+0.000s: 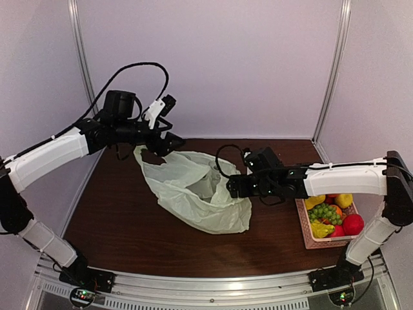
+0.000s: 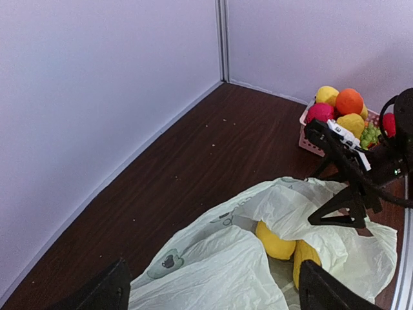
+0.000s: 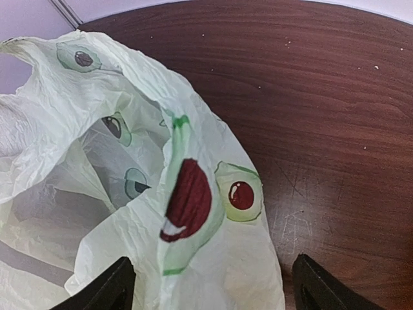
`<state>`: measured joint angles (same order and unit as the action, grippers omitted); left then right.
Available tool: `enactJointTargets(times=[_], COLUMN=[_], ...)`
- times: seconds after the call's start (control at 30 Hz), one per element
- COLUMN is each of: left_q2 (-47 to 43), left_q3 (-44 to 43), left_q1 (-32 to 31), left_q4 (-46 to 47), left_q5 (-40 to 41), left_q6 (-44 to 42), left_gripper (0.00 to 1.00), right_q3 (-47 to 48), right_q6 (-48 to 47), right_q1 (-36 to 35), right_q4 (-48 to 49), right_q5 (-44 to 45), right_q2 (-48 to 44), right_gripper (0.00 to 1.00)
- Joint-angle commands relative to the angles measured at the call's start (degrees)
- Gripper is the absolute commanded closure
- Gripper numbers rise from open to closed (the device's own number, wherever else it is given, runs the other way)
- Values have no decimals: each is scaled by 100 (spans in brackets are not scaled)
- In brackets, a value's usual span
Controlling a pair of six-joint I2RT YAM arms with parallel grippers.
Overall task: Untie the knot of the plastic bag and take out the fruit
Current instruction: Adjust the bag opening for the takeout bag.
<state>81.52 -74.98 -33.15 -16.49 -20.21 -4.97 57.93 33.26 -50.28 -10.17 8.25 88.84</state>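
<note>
The bag (image 1: 193, 190) lies open, yellow fruit (image 2: 274, 242) inside. The left claw (image 2: 216, 287) and right claw (image 3: 213, 284) are spread, holding nothing.

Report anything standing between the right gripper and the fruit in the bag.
The plastic bag itself: a printed fold of it lies before the open right gripper, hiding the fruit. From the left wrist view, the yellow fruit shows uncovered through the bag's mouth.

The top camera looks down from high behind the near edge over the whole table (image 1: 116, 219). The left wrist camera faces across the plastic bag (image 2: 206, 271) toward the basket (image 2: 307, 142). The right wrist camera sits close above that bag.
</note>
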Motion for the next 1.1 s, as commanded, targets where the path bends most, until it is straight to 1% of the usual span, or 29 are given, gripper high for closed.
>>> enactJointTargets(times=[0.0,0.07,0.17,0.3,0.4,0.47,0.53,0.63,0.73,0.77,0.8,0.83,0.87,0.9,0.97,1.0,1.03,1.07], left_q2=[745,900,1086,1433,1715,1956,2178,2440,2585,2615,2639,2652,2647,2620,2478,2350,2187,2000], left_q3=[-424,-460,-419,-581,-671,-677,-694,-772,-770,-750,-747,-740,-738,-725,-644,-577,-472,-353], left_q1=[-93,-151,-182,-270,-531,-718,-855,-921,-958,-979,-991,-992,-992,-992,-992,-992,-992,-992], left_q4=[-751,-796,-718,-724,-718,-656,-613,-605,-544,-505,-485,-479,-466,-436,-328,-235,-120,-4], left_q5=[4,-14,163,151,268,499,927,1471,1731,1990,2319,2451,2668,2798,2974,3047,3115,3171], left_q6=[-684,-905,-1078,-1033,-967,-918,-799,-549,-410,-349,-243,-164,-81,1,165,263,354,447], left_gripper=[7,6,4,2,2,2,2,2,2,2,5,13,28,47,82,93,100,100], right_q3=[155,93,-35,-120,-186,-232,-259,-343,-448,-482,-512,-531,-541,-545,-546,-546,-546,-558], right_q6=[34,32,40,79,121,136,150,175,202,206,207,213,207,200,174,155,131,106], right_q1=[-7,-1,-8,-5,-6,-4,-7,-7,-8,-1,-10,-8,-8,-8,-8,-8,-8,-13], right_q4=[328,341,391,462,549,582,589,628,671,680,695,696,688,669,638,589,545,496], right_q5=[-347,-352,-332,-348,-366,-387,-403,-422,-406,-401,-389,-382,-377,-377,-383,-383,-394,-405], right_q2=[120,72,-24,-72,-94,-99,-111,-168,-253,-278,-303,-331,-358,-385,-434,-459,-490,-512], right_gripper=[15,15,15,15,16,16,16,16,16,16,16,17,18,20,27,34,39,44])
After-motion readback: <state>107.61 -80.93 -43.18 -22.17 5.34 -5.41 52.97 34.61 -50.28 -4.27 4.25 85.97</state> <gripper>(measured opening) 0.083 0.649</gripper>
